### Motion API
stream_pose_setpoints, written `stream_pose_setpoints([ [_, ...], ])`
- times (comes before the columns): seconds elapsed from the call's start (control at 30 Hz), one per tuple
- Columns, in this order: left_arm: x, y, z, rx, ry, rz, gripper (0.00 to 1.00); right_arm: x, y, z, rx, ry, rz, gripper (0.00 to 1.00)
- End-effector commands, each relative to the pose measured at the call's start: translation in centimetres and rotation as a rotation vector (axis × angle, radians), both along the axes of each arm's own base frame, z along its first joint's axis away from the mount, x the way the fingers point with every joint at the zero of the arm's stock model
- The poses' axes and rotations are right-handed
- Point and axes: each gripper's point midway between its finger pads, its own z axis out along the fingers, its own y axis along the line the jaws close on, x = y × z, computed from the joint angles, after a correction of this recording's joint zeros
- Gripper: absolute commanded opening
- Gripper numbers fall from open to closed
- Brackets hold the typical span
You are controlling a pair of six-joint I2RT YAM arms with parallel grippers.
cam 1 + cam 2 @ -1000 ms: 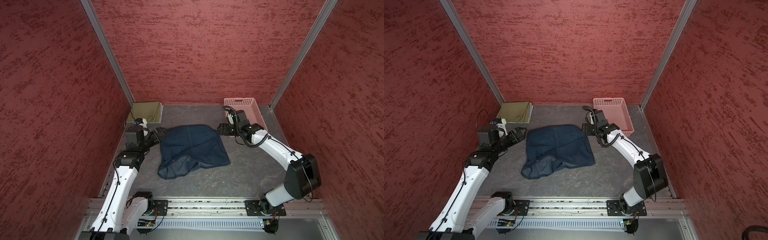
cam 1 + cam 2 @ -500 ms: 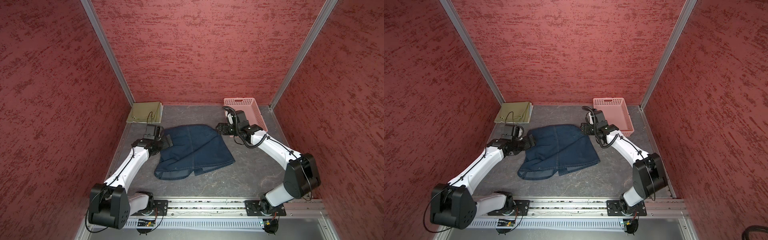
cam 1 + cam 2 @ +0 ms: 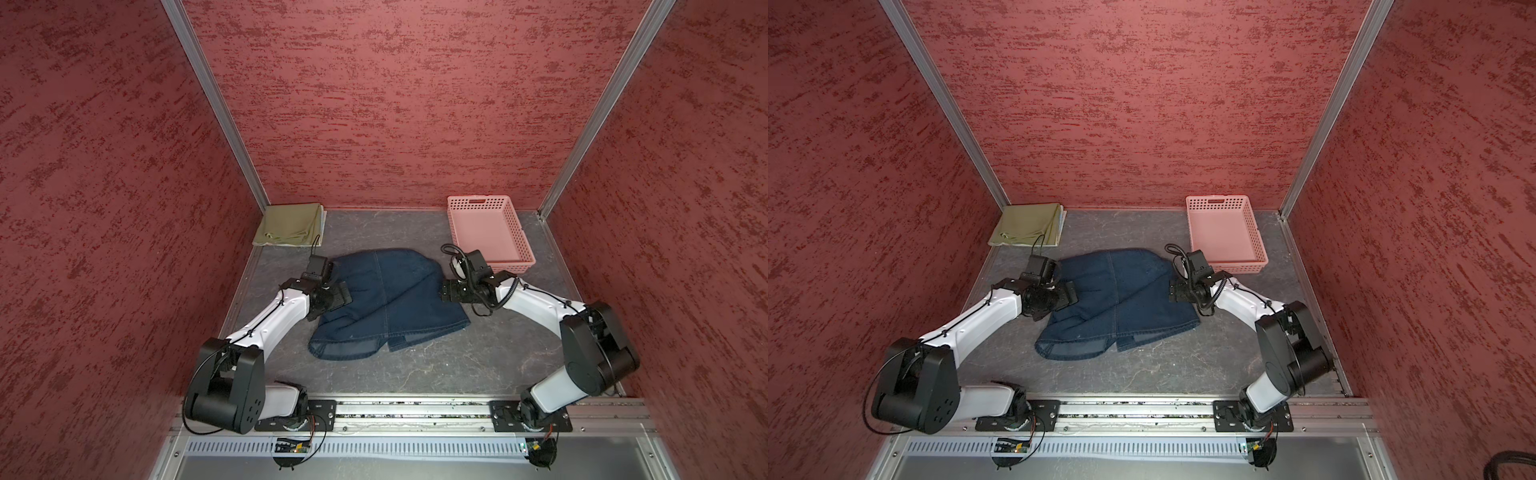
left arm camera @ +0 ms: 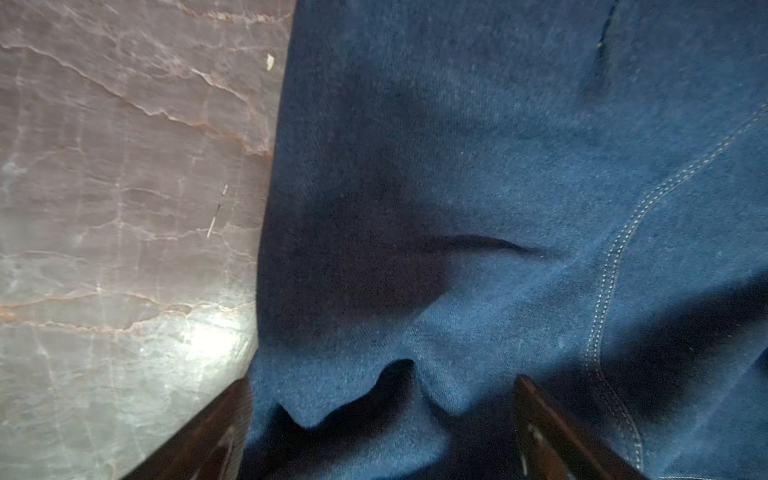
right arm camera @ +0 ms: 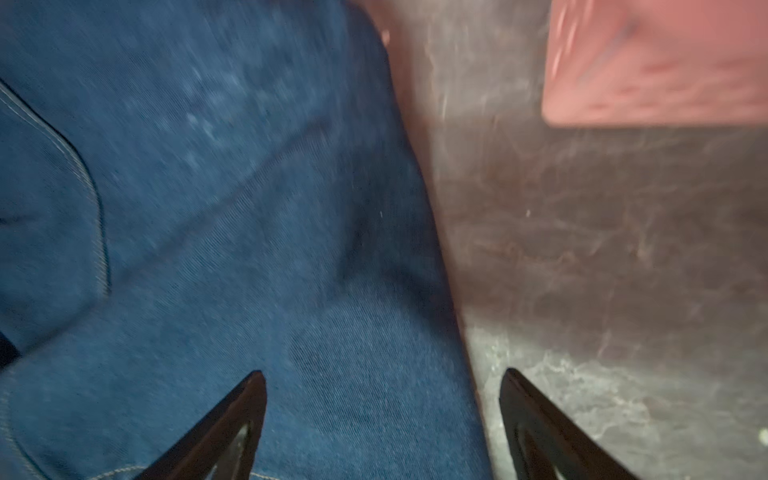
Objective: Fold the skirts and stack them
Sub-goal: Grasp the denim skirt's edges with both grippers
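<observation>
The dark blue denim skirt (image 3: pixel 386 299) lay mid-frame on the grey counter (image 3: pixel 415 374), spread flatter than a second before. The left arm had dropped to its left edge. Left fingers (image 4: pixel 208 436) and right fingers (image 5: pixel 224 424) stood apart astride opposite edges, clamping nothing. Judged: fold grasp pending. The folded olive-green skirt (image 3: pixel 291 224) waited upper left.
</observation>
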Motion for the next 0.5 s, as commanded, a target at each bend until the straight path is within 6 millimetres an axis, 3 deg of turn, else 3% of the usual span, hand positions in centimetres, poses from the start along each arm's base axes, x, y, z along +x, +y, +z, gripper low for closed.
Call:
stream_pose_setpoints([
  [0.0, 1.3, 0.0, 1.8, 0.009, -0.060, 0.015, 0.98, -0.4, 0.4, -0.2, -0.011, -0.011, -0.007, 0.87],
  [0.13, 3.8, -0.4, 4.0, 0.021, -0.119, -0.009, 0.99, -1.5, 0.5, -1.6, -0.019, 0.018, 0.004, 0.74],
  [0.23, 6.4, -1.1, 5.4, 0.028, -0.160, -0.050, 1.00, -2.2, 0.3, -2.6, -0.029, 0.037, 0.006, 0.47],
  [0.33, 9.1, -2.1, 6.1, 0.033, -0.181, -0.104, 1.00, -2.6, 0.0, -3.3, -0.032, 0.044, -0.001, 0.08],
  [0.37, 10.0, -2.5, 6.1, 0.032, -0.187, -0.125, 1.00, -2.7, -0.1, -3.4, -0.037, 0.046, -0.002, 0.00],
  [0.47, 12.3, -3.5, 6.3, 0.035, -0.210, -0.167, 1.00, -2.4, -0.3, -3.3, -0.046, 0.037, -0.007, 0.00],
])
